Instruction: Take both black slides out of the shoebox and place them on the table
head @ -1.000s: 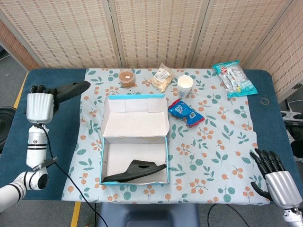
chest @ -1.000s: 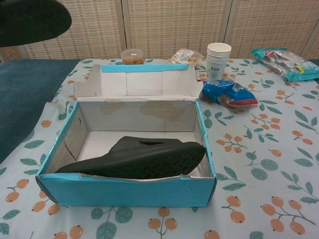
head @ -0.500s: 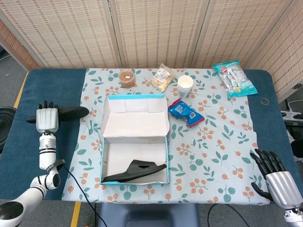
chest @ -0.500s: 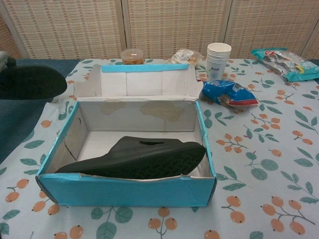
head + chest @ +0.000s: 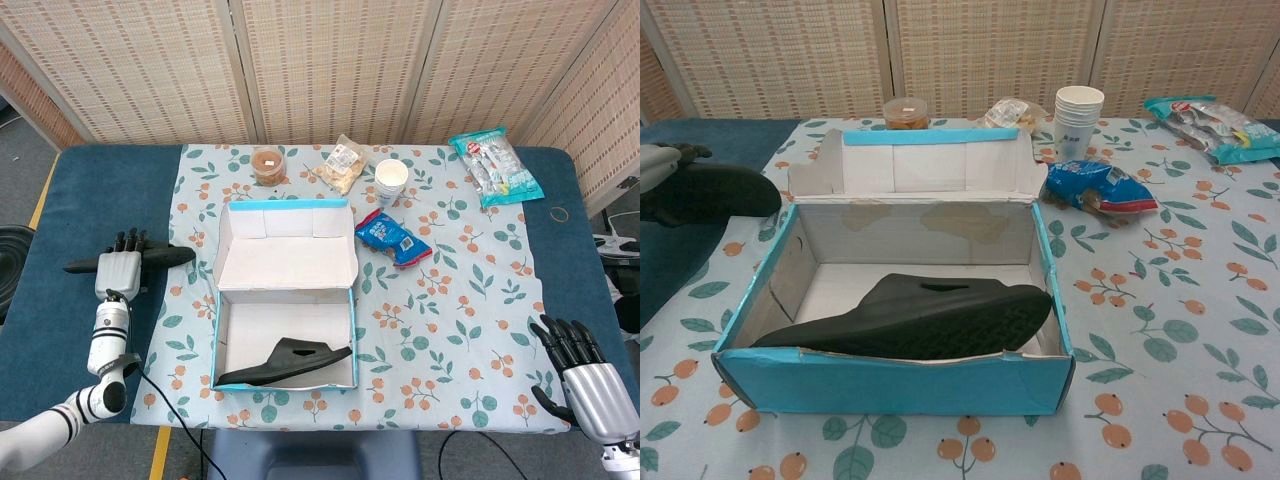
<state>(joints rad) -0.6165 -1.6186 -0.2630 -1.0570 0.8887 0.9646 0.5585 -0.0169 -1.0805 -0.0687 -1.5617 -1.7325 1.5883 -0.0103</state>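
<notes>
An open blue shoebox (image 5: 350,330) (image 5: 890,385) stands on the floral cloth, its lid folded back. One black slide (image 5: 285,362) (image 5: 925,318) leans on its side along the box's front wall. The other black slide (image 5: 160,257) (image 5: 715,190) lies low over the blue table left of the box, and my left hand (image 5: 119,273) (image 5: 662,163) grips it from above with fingers curled over it. My right hand (image 5: 585,372) hangs at the table's near right corner, fingers spread, holding nothing; the chest view does not show it.
Behind the box stand a brown jar (image 5: 267,165), a snack bag (image 5: 343,163) and a stack of paper cups (image 5: 391,180) (image 5: 1078,120). A blue snack packet (image 5: 392,238) lies right of the lid. A fish packet (image 5: 495,165) sits far right.
My left hand has come down and toward me with the slide, from raised high at the far left to low beside the box. The right hand and the box stayed still.
</notes>
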